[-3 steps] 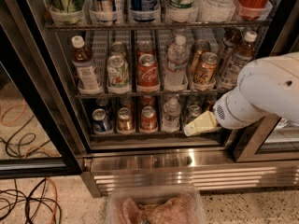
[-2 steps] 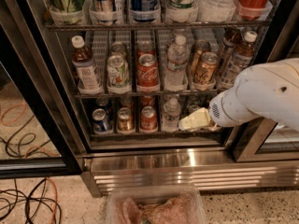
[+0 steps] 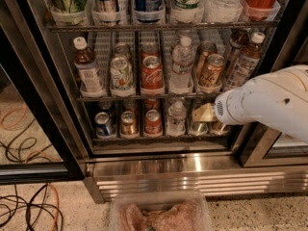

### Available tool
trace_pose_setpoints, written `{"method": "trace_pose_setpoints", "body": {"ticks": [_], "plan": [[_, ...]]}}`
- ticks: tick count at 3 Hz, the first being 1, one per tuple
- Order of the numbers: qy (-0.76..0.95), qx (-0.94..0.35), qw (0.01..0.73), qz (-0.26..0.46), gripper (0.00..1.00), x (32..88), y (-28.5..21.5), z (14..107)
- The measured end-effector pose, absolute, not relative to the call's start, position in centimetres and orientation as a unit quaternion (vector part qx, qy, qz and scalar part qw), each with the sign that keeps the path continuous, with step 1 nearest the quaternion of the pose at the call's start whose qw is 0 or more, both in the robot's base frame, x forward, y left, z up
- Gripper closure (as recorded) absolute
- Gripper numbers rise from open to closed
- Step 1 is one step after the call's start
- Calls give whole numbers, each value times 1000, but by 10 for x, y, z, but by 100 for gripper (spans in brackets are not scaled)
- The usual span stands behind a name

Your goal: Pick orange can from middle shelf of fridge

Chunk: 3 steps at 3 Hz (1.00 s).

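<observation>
The orange can (image 3: 212,70) stands upright at the front of a lane on the middle shelf (image 3: 96,98), right of centre, with a second similar can behind it. The fridge (image 3: 192,170) is open in front of me, its black frame at both sides. My gripper (image 3: 202,113) comes in from the right on the white arm (image 3: 272,105). It is in front of the lower shelf, just below the middle shelf's edge and under the orange can. It touches no can.
On the middle shelf stand a red Coca-Cola can (image 3: 152,74), a white-and-green can (image 3: 121,74), a water bottle (image 3: 182,61) and brown bottles (image 3: 87,67) (image 3: 246,61). Several cans fill the lower shelf. Cables (image 3: 29,206) lie on the floor at left. A plastic tub (image 3: 159,213) sits at the bottom.
The gripper has moved level, deeper toward the cans on the lower shelf. The cans and bottles have not moved.
</observation>
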<state>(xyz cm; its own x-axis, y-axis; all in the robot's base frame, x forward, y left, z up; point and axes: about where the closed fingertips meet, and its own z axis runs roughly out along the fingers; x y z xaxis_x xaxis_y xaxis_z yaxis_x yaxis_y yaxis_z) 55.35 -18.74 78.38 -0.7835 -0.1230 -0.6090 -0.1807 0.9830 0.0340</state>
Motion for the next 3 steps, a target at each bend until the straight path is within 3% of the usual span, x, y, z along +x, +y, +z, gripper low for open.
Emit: {"method": "trace_pose_setpoints", "body": {"ticks": [2,3], "plan": [[929,-53,367,18,22,573,-210,803],[922,-47,384,16,28,584,-213,812]]}}
